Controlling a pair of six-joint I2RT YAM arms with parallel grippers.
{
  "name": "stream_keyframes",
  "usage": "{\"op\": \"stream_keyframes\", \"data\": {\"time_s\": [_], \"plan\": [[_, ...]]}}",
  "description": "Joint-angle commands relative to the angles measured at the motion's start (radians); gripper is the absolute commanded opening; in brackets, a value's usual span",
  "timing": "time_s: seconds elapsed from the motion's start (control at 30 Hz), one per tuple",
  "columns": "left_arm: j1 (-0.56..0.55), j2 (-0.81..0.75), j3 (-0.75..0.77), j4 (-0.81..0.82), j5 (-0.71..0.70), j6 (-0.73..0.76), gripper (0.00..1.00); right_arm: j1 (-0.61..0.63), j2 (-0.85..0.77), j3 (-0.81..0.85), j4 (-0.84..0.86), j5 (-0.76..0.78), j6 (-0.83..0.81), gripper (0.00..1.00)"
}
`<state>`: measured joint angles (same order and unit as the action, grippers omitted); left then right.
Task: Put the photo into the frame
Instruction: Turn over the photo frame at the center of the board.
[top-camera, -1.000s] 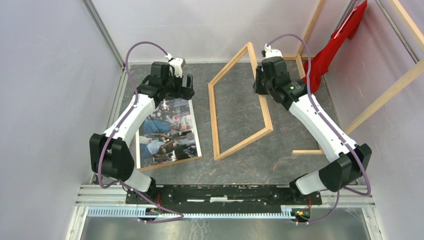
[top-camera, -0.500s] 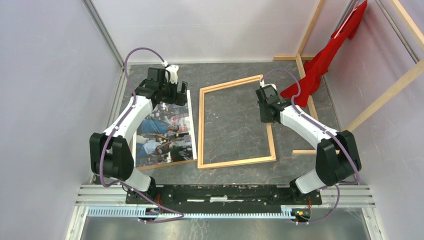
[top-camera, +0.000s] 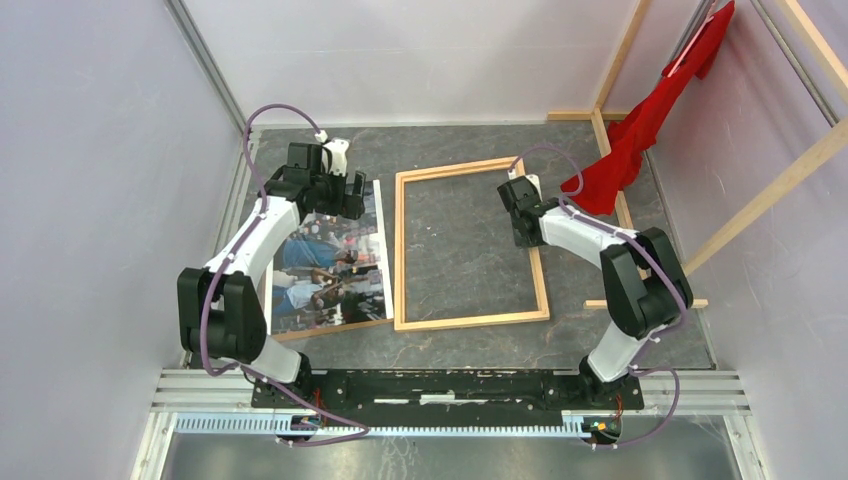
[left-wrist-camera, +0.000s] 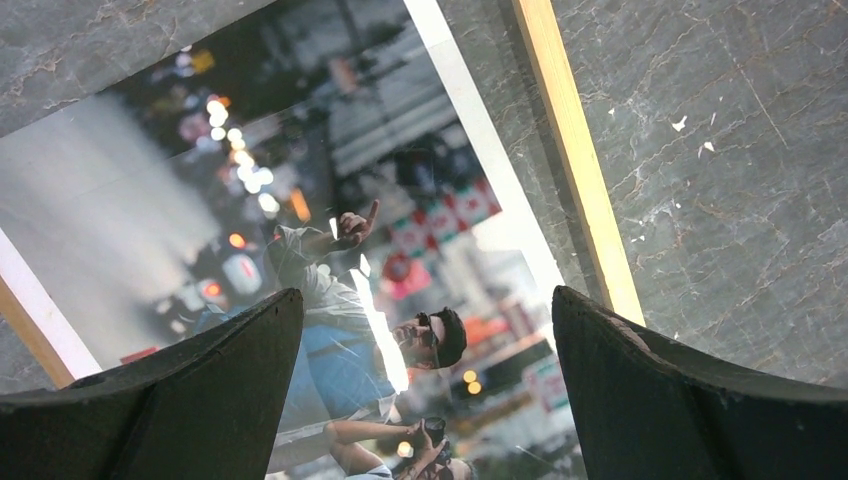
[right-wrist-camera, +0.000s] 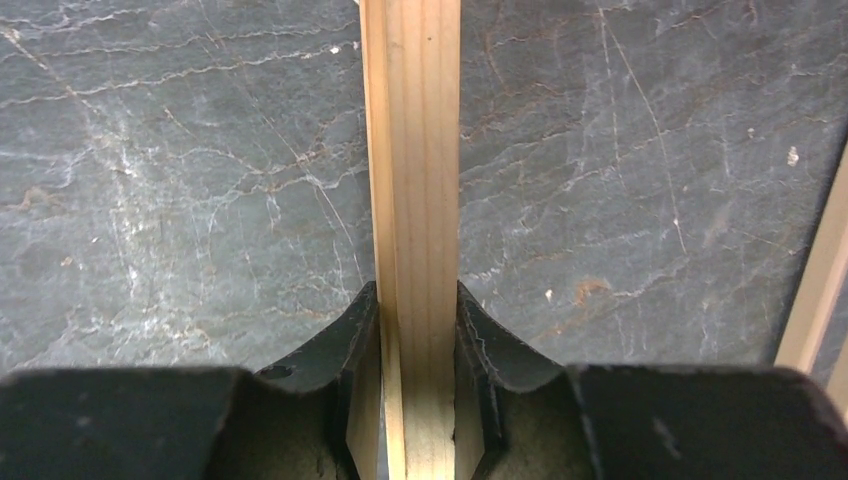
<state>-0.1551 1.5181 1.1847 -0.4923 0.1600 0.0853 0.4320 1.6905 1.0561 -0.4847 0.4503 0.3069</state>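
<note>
Pinching frame (top-camera: 470, 321) right rail in right gripper (right-wrist-camera: 418, 310), hovering left gripper (left-wrist-camera: 425, 300) spread wide over photo (top-camera: 330, 270) by counter's left edge. Looks stiff, slick: lift by far edge.

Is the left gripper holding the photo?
No, the left gripper hovers wide open above the photo, clamping nothing.

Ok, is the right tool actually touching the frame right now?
Touching. In the right wrist view, both fingers of the right tool press against opposite sides of the frame rail, with no gap.
</note>
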Motion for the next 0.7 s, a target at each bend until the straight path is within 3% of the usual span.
{"op": "stream_keyframes", "data": {"time_s": [0.0, 0.23, 0.33, 0.43, 0.67], "plan": [[0.01, -0.043, -0.015, 0.013, 0.012, 0.063, 1.0, 0.003, 0.068, 0.038, 0.02, 0.116, -0.051, 0.13], [0.018, -0.064, -0.035, 0.011, 0.012, 0.091, 1.0, 0.001, 0.137, 0.056, 0.061, 0.172, -0.108, 0.19], [0.02, -0.068, -0.041, 0.002, 0.016, 0.101, 1.0, 0.0, 0.147, 0.062, 0.076, 0.174, -0.134, 0.38], [0.027, -0.067, -0.043, -0.002, 0.02, 0.109, 1.0, -0.006, 0.152, 0.087, 0.071, 0.183, -0.148, 0.49], [0.047, -0.057, -0.028, -0.06, 0.079, 0.151, 1.0, -0.013, 0.14, 0.163, 0.014, 0.17, -0.129, 0.63]]}}
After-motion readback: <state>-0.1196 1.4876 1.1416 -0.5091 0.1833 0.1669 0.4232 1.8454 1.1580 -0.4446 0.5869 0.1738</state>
